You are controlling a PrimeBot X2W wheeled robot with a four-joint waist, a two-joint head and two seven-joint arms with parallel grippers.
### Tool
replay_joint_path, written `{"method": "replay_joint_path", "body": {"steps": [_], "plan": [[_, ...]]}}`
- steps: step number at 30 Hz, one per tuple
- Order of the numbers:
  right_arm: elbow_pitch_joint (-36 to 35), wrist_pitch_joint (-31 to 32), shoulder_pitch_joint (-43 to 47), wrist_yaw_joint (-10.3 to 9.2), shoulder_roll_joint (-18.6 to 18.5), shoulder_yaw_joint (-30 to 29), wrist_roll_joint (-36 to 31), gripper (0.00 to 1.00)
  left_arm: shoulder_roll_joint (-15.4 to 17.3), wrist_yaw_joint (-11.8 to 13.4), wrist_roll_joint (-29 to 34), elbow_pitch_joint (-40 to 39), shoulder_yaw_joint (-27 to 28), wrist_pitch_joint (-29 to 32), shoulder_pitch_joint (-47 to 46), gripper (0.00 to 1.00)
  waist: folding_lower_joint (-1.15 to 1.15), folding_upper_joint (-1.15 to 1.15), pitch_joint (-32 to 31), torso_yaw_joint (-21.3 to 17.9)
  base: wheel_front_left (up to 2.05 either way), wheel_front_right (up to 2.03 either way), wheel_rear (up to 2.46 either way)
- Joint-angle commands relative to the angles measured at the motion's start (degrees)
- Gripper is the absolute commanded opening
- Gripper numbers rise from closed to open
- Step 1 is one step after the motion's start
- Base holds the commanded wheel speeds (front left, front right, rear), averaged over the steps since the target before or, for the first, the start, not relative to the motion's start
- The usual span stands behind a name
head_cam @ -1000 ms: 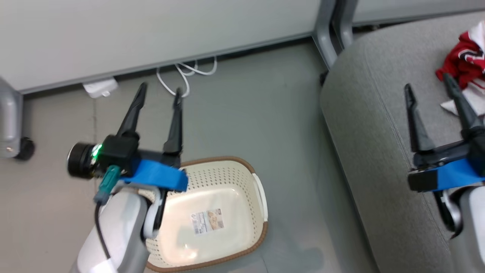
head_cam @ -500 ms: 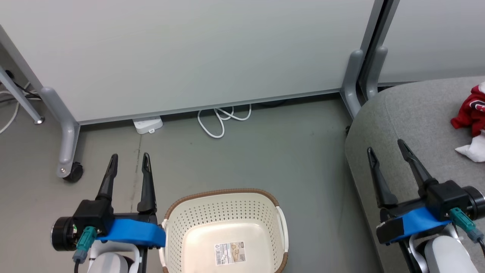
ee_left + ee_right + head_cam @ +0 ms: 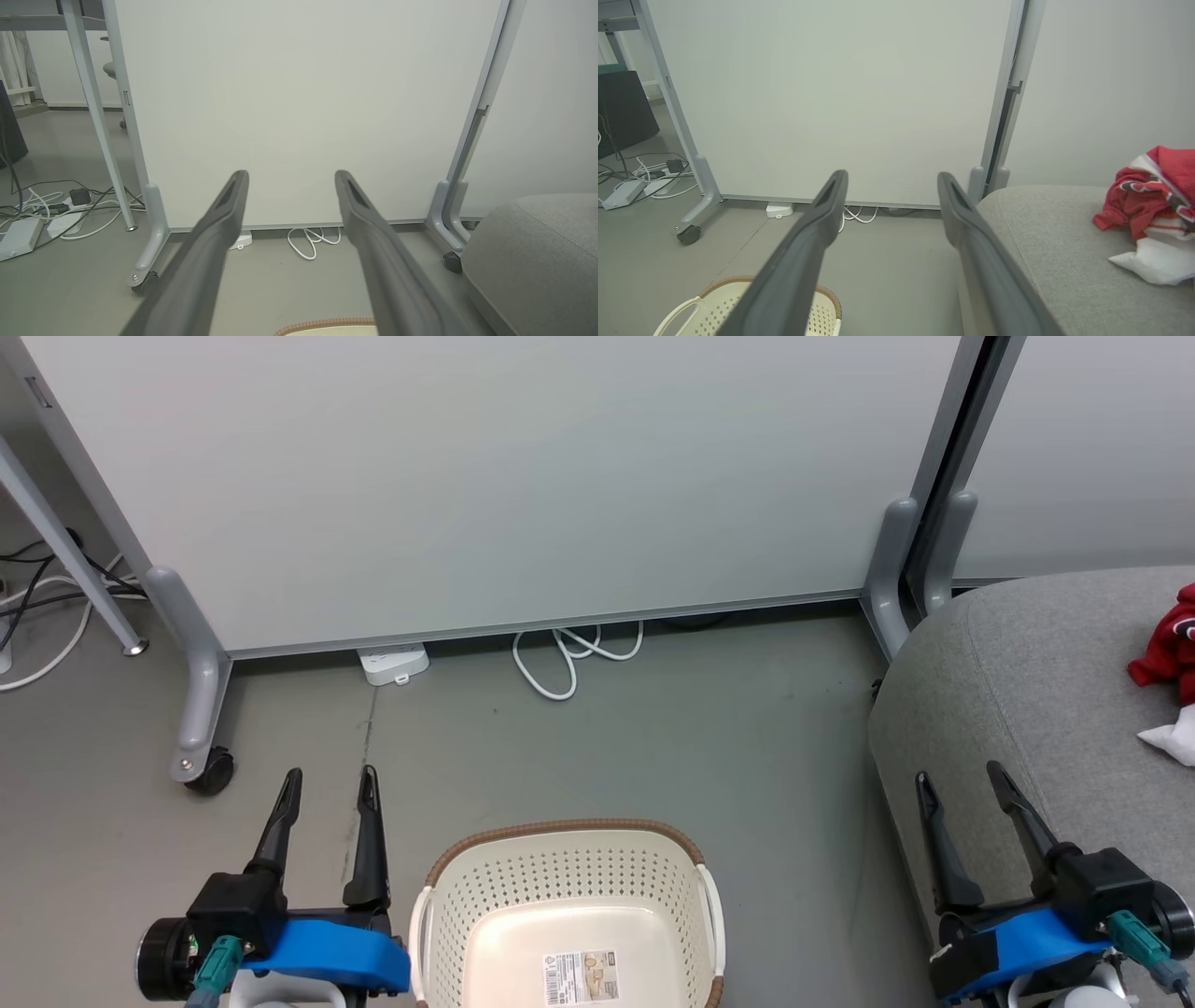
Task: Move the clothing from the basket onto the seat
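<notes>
The cream basket (image 3: 569,896) with its brown rim stands on the floor at the bottom centre, holding nothing but its label sticker (image 3: 581,976). Red clothing (image 3: 1167,658) with white parts lies bunched on the grey seat (image 3: 1018,672) at the right edge. In the right wrist view the clothing (image 3: 1153,200) rests on the seat (image 3: 1064,242), and the basket (image 3: 714,308) shows low left. My left gripper (image 3: 331,784) hangs open left of the basket, nothing between its fingers. My right gripper (image 3: 962,782) is open over the seat's near edge, well short of the clothing.
Pale grey partition panels (image 3: 523,476) on wheeled feet (image 3: 210,770) close off the back. A white cable (image 3: 569,658) and a power strip (image 3: 392,663) lie at their base. More cables (image 3: 46,210) and a table leg (image 3: 98,116) stand at the far left.
The head camera has tilted up and back, so the basket and seat slid lower in view. Both grippers pulled back toward the bottom edge, still open.
</notes>
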Motion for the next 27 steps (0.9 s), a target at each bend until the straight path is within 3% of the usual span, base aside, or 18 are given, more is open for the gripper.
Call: {"method": "replay_joint_path", "body": {"steps": [1, 13, 14, 19, 27], "plan": [[0.2, 0.0, 0.9, 0.01, 0.3, -0.1, 0.2, 1.0, -0.2, -0.3, 0.2, 0.2, 0.3, -0.1, 0.4, 1.0, 0.01, 0.0, -0.1, 0.0, 0.0, 0.0, 0.0], [0.4, 0.0, 0.6, 0.01, 0.7, 0.0, 0.3, 1.0, -0.2, 0.1, -0.4, 1.0, -0.8, -0.1, 0.0, 1.0, 0.01, 0.0, -0.3, -0.2, 0.0, 0.0, 0.0], [0.4, 0.0, 0.2, 0.0, 0.4, 0.0, 0.2, 0.0, -0.1, 0.0, -0.4, 1.0, -0.7, 0.0, 0.1, 0.0, 0.01, 0.0, -0.3, -0.3, 0.0, 0.0, 0.0], [2.8, 0.4, 0.9, 0.0, 0.7, 0.0, 0.8, 0.0, -0.1, 0.1, -1.1, 3.4, -0.6, 0.6, 1.7, 0.0, 0.01, 0.0, -0.3, -0.3, 0.0, 0.0, 0.0], [2.7, 3.0, 0.3, 0.0, 0.9, -0.9, 10.4, 0.0, -0.1, -0.2, -10.1, 3.2, 0.6, 3.1, 1.0, 0.0, 0.01, 0.0, -0.4, -0.4, 0.0, 0.0, 0.0]]}}
